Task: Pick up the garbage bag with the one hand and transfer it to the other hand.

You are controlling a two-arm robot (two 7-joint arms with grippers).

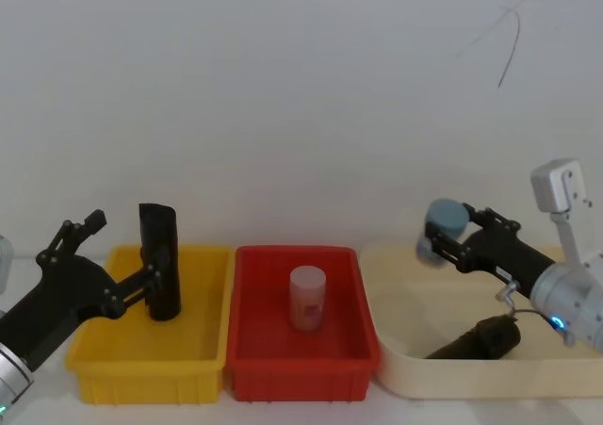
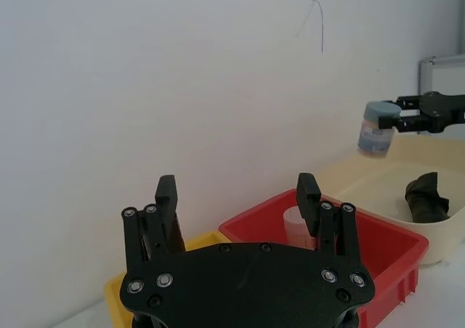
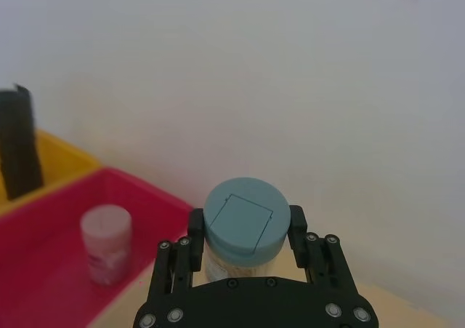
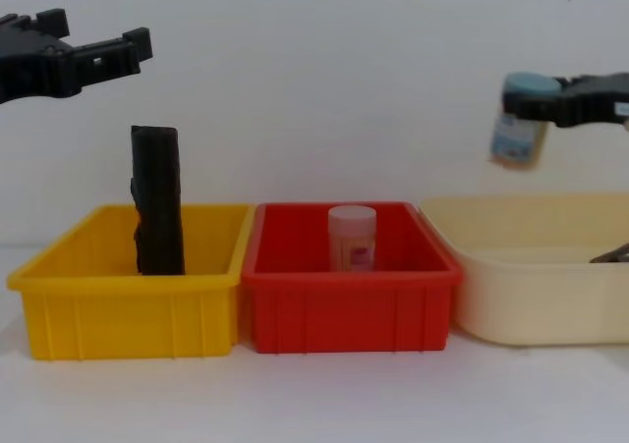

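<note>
Left pincer [image 1: 124, 248] spread wide and empty, raised above the yellow bin [image 1: 141, 373], garbage bag [image 1: 158, 237] standing upright in that bin just below and beside its fingers, long axis vertical; right pincer [image 3: 245, 226] far across, clamped on a blue-lidded jar [image 1: 444, 220], so left is nearer.

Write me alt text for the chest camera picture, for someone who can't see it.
The right gripper holds a blue-lidded jar in the air above a cream tub. The left gripper, jaws open, hangs above a black roll standing upright in a yellow bin. Between them, a red bin holds a small pink jar.
</note>
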